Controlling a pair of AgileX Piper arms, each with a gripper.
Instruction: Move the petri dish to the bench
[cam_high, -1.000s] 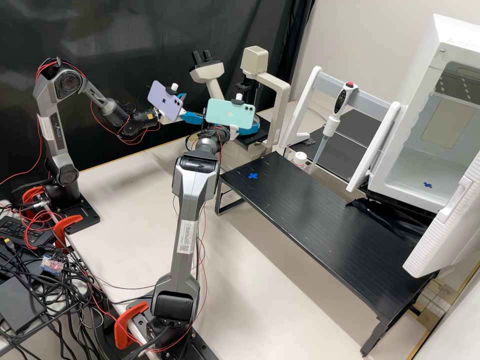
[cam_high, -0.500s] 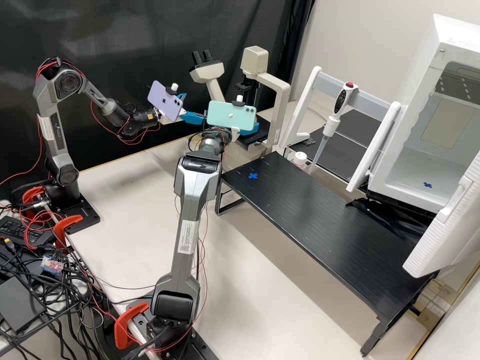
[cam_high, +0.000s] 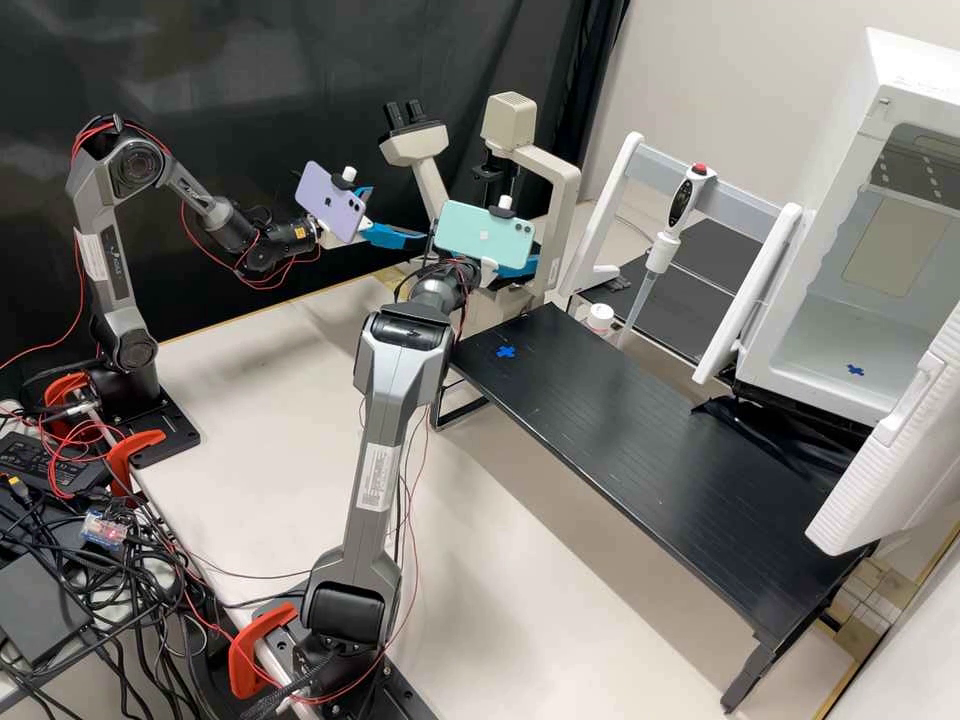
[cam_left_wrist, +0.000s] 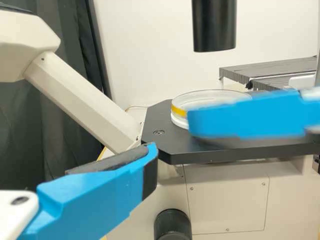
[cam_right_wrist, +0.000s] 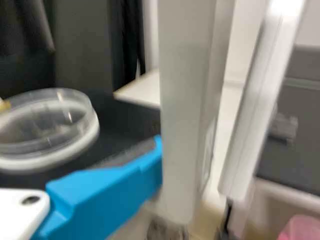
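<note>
In the high view my right gripper is by the microscope stage, partly behind its mint phone; my left gripper hangs open left of the microscope. A clear, round petri dish with a yellow strip lies on the black stage in the left wrist view. One blurred right finger passes before the dish there, with the left gripper nearer the camera. In the right wrist view the petri dish is beyond the right gripper, which is open, its visible finger apart from the dish.
The microscope's beige column rises beside the right gripper. A long black raised bench with a blue cross stands in front. Behind it are a pipette on a white stand and a white-lidded bottle; an open white cabinet is at right.
My right gripper has moved rightward in the high view, beside the microscope stage, its forearm swinging with it. The left arm has kept still.
</note>
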